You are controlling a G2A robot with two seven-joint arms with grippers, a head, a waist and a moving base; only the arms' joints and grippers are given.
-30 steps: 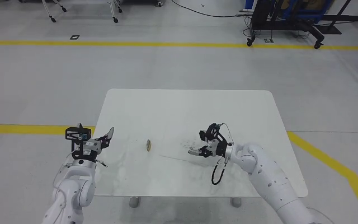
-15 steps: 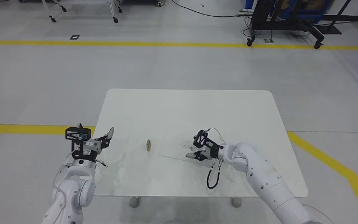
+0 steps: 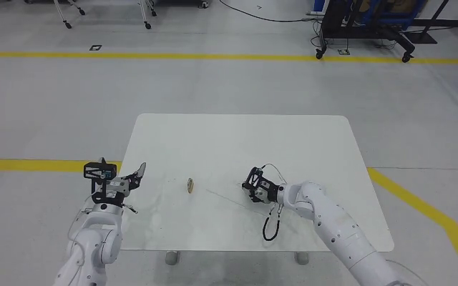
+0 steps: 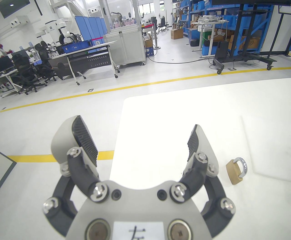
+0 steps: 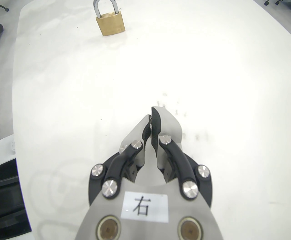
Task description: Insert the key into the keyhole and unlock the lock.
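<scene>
The right pincer (image 5: 151, 113) pinches a thin key (image 5: 150, 126), with the brass padlock (image 5: 110, 21) well ahead of it. The left pincer (image 4: 136, 122) gapes wide.

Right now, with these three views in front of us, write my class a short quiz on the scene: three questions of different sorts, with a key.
1. True or false: the left claw is shut on the padlock.
2. Multiple choice: the padlock's shackle is A) seated in the body at both ends, B) swung open, C) removed.
3. Fill in: the right claw is shut on a thin metal ____.

Key
1. False: it is open and apart from the padlock.
2. A.
3. key; only its edge shows between the pads.
</scene>
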